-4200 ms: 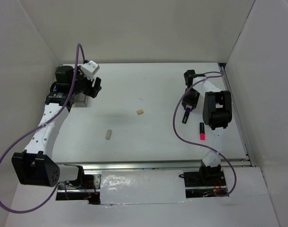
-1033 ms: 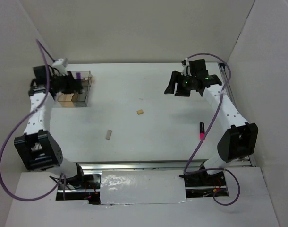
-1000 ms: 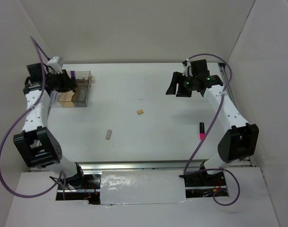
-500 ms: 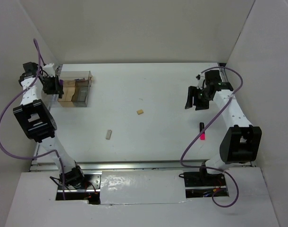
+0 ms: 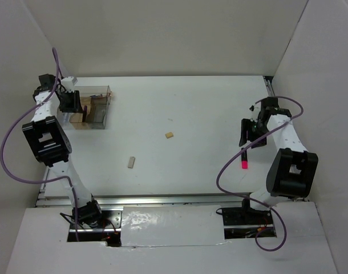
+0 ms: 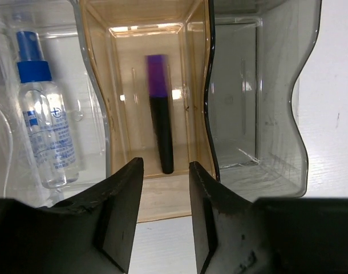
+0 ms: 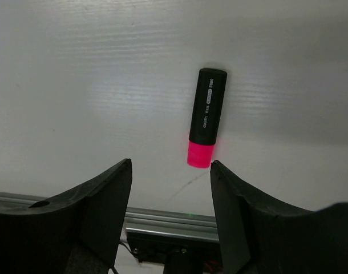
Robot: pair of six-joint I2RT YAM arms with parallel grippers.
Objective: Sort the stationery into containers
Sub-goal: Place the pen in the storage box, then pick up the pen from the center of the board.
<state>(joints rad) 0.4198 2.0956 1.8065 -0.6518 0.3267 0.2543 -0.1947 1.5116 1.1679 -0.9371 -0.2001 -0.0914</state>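
Note:
The clear compartment box [image 5: 104, 108] stands at the far left. In the left wrist view the box [image 6: 257, 85] holds the dark purple marker [image 6: 160, 123] in its tan middle compartment. The blue-capped tube [image 6: 44, 134] is in the compartment to the left. My left gripper [image 5: 68, 104] is open and empty just above the box [image 6: 165, 166]. The pink-black marker [image 5: 243, 158] lies on the table at the right. My right gripper [image 5: 247, 134] hovers open just behind it [image 7: 171, 166]; the marker [image 7: 207, 117] lies beyond the fingertips. Two tan eraser blocks [image 5: 169, 135] [image 5: 132, 162] lie mid-table.
White walls close in the table on the left, back and right. A metal rail [image 5: 162, 200] runs along the near edge and shows in the right wrist view [image 7: 162, 220]. The box's smoky right compartment [image 6: 242, 114] holds nothing I can see.
My right gripper has swung from the far right toward the near side and now sits by the pink-black marker. My left gripper has moved a long way, down to just above the box.

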